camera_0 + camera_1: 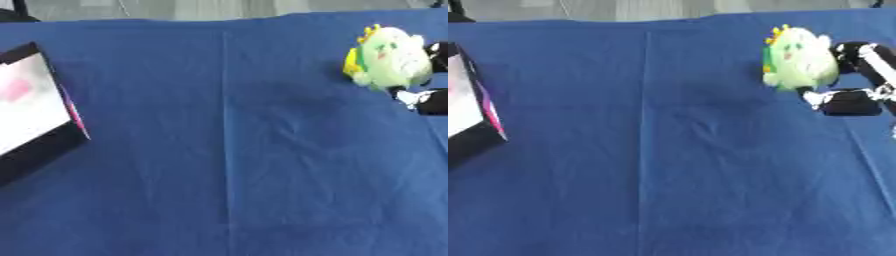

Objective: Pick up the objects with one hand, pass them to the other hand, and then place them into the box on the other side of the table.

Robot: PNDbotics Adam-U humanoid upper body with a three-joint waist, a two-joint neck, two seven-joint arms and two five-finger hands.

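One green plush toy with yellow spikes, at two o'clock. One box, black-walled with a pale inside, at nine o'clock. One robot hand at three o'clock. One blue-covered counter.

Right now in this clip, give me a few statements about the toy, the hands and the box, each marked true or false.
1. The right hand is at the plush toy, with fingers around its right side. True.
2. The toy is inside the box. False: it is over the blue cloth at the far right, while the box sits at the left edge.
3. The left hand is reaching toward the toy. False: no left hand shows in either view.
4. The toy is pale green with yellow spikes. True.
5. The box is black outside and white inside. True.
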